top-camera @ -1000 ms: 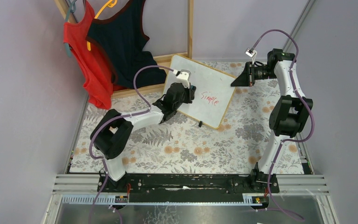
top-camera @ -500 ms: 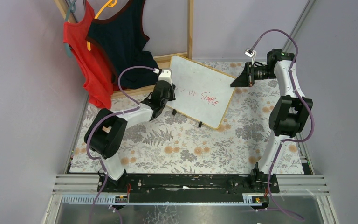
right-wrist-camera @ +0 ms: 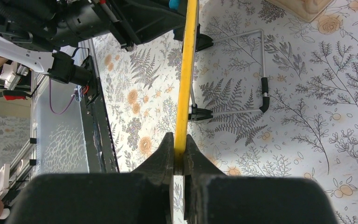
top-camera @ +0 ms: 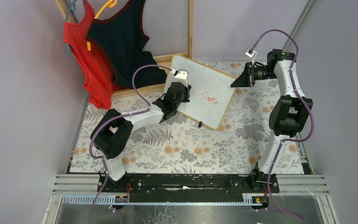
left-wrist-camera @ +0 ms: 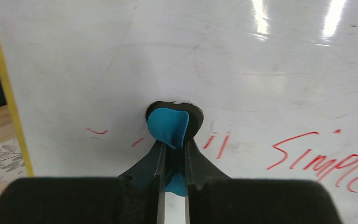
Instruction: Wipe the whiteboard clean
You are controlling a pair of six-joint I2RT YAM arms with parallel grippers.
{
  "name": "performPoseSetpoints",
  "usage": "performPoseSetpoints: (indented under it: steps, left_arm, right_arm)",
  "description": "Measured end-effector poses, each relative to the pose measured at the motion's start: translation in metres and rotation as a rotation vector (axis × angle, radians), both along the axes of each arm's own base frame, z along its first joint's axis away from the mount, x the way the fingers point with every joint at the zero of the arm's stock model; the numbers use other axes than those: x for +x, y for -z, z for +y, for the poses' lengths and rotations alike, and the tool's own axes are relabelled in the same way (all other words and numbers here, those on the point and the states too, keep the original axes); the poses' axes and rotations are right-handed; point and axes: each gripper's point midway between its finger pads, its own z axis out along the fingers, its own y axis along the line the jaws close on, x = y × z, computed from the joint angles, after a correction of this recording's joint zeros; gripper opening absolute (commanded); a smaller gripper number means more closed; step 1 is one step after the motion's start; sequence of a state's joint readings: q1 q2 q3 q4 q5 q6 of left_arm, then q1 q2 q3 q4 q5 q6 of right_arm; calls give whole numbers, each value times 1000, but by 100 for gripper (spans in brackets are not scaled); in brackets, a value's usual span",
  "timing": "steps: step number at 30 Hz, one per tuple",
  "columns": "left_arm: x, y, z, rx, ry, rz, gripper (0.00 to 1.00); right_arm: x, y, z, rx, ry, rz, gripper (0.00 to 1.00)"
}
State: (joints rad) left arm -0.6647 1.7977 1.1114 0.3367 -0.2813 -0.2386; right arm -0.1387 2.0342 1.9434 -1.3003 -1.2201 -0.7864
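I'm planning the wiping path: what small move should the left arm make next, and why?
Probably slide the blue eraser in the left gripper rightward along the whiteboard: red marks flank it and the word "Simple" sits unwiped to its right.

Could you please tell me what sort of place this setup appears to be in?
Probably a robotics lab cell rather than a home: plain lilac walls box in a floral-patterned tablecloth, and silver aluminium rails edge it.

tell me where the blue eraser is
In the left wrist view, the blue eraser is pinched in the left gripper against the wood-framed whiteboard, left of the red word "Simple".
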Motion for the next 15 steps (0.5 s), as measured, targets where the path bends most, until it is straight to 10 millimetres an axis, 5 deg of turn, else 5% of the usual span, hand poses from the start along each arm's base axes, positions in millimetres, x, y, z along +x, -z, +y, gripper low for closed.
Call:
performPoseSetpoints:
  steps: [7, 15]
  left_arm:
    - [-6, -7, -20, -19, 29, -11, 0]
    - [4, -6, 4, -37, -5, 1, 0]
  right_arm:
    - [0, 0, 0, -3, 0, 0, 0]
    - [0, 0, 1, 1, -3, -3, 0]
